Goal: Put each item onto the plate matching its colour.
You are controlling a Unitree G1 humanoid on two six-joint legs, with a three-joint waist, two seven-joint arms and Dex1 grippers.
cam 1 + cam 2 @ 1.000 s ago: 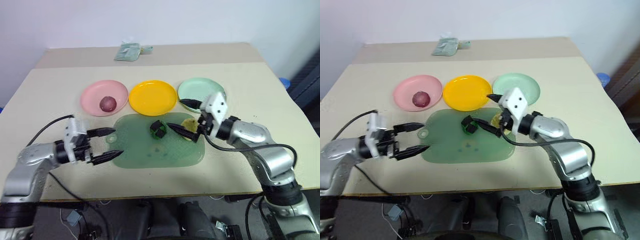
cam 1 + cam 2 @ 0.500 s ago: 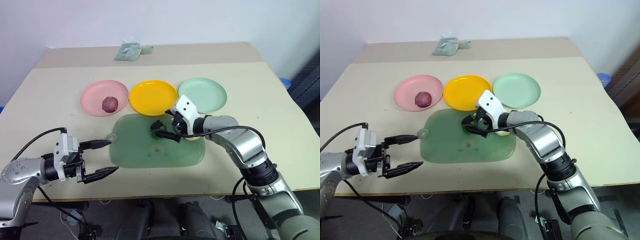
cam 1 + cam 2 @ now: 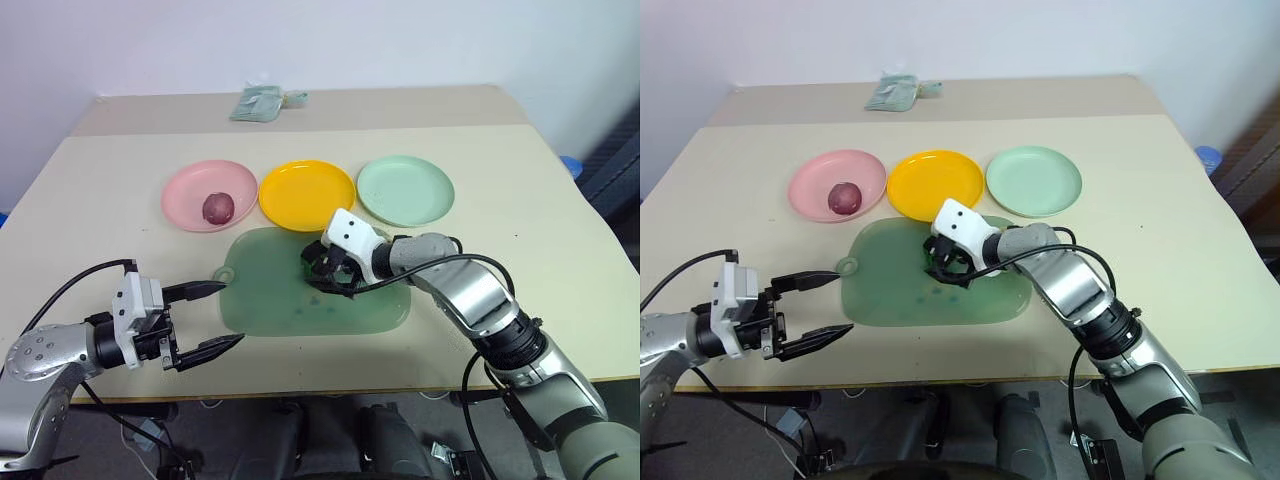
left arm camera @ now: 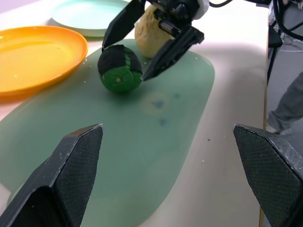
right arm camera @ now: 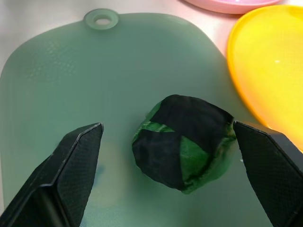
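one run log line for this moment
right gripper: open, straddling green-and-black ball on mat | left gripper: open | red-purple ball: on pink plate

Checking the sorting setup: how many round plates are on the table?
3, in a row behind the green mat: pink plate holding the dark red ball, yellow plate in the middle, mint plate.

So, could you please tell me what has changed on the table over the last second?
The right gripper swung down and to its left, from near the mint green plate to the green-and-black ball; its open jaws now straddle the ball, not yet closed on it. The left gripper drew back off the green mat, jaws open. The dark red ball on the pink plate, the yellow plate and the lemon-like fruit stayed put.
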